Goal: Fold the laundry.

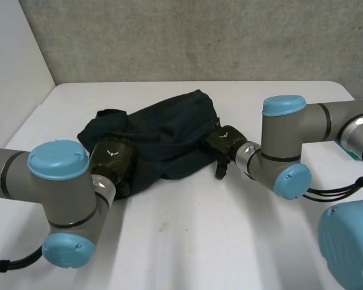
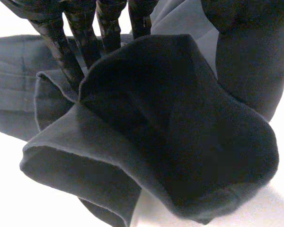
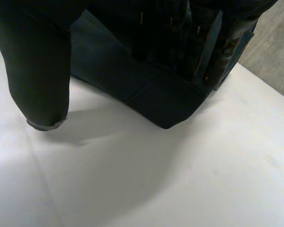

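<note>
On the white worktop point(image 1: 193, 235), the near left edge of the dark garment point(image 1: 163, 136) is pinched between the straight fingers and thumb of the left hand point(image 1: 112, 162), whose fingertips are hidden by the fold. The right hand point(image 1: 225, 144) is held tilted at the garment's right edge, its thumb kept clear. A grey wall point(image 1: 199, 36) is seen behind.

A dark garment point(image 1: 163, 136) heaped mid-frame blocks the centre of the worktop point(image 1: 193, 241). Bare surface lies open across the lower middle and along the upper edge. The left arm point(image 1: 57, 181) at lower left and the right arm point(image 1: 284, 142) at right close in on the heap's sides.
</note>
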`<state>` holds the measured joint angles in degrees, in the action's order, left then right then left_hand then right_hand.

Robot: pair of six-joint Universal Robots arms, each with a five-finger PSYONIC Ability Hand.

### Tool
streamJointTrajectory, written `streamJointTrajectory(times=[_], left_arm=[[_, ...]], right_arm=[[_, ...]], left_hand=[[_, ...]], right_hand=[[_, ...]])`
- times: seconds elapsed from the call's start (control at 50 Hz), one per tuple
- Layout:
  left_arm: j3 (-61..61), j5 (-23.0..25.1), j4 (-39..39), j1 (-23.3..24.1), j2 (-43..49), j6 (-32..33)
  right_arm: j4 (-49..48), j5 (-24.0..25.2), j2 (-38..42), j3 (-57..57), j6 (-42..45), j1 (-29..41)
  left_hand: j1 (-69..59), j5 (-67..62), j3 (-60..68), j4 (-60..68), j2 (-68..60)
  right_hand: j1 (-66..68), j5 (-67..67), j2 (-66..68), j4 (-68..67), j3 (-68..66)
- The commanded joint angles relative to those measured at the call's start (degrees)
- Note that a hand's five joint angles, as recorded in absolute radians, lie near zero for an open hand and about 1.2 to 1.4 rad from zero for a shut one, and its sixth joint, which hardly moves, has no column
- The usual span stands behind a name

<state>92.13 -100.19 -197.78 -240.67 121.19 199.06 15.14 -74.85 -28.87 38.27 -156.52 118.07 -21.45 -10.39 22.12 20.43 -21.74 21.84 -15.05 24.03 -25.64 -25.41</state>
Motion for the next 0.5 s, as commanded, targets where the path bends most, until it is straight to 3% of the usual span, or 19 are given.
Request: streamJointTrajectory(times=[0.02,0.1,0.18,0.2,0.24,0.4,0.5], left_arm=[[-2.0,0.0,-2.2,-1.5,3.9,6.5],[-2.7,0.1,-2.3,-2.3,5.1,8.5],[-2.8,0.3,-2.4,-2.8,5.1,8.3],[-2.7,0.2,-2.4,-3.0,4.9,8.2],[-2.5,0.2,-2.4,-3.0,4.5,8.2],[-0.7,0.2,-1.4,-2.0,-3.0,7.1],[0.3,0.3,1.4,0.5,-11.0,2.2]], right_arm=[[0.0,-0.3,3.5,-6.2,-0.2,0.5],[0.0,-1.2,5.6,-9.5,-0.2,0.7],[0.0,-1.7,7.1,-12.1,-0.5,1.5],[0.0,-1.7,7.2,-12.5,-0.9,1.5],[-0.1,-1.7,7.7,-13.8,-2.4,1.6],[-0.2,-1.5,9.4,-17.5,-7.1,1.9],[-1.0,-1.3,9.7,-18.1,-9.7,2.9]], left_hand=[[-5.7,-6.8,5.1,6.8,-5.5],[-14.5,-15.5,13.8,15.5,-14.2],[-37.8,-38.9,37.2,38.8,-37.5],[-50.2,-51.3,49.5,51.2,-49.9],[-58.5,-59.6,57.9,59.5,-58.2],[-58.5,-59.6,57.9,59.6,-58.3],[-58.5,-59.6,57.9,59.6,-58.3]], right_hand=[[14.1,-10.9,11.9,-10.3,-10.6],[14.8,-11.6,12.6,-11.0,-11.3],[15.8,-12.6,13.6,-12.0,-12.3],[16.0,-12.8,13.8,-12.2,-12.4],[16.7,-13.5,14.5,-12.9,-13.1],[16.3,-13.1,14.1,-12.5,-12.8],[16.2,-13.0,14.0,-12.4,-12.6]])
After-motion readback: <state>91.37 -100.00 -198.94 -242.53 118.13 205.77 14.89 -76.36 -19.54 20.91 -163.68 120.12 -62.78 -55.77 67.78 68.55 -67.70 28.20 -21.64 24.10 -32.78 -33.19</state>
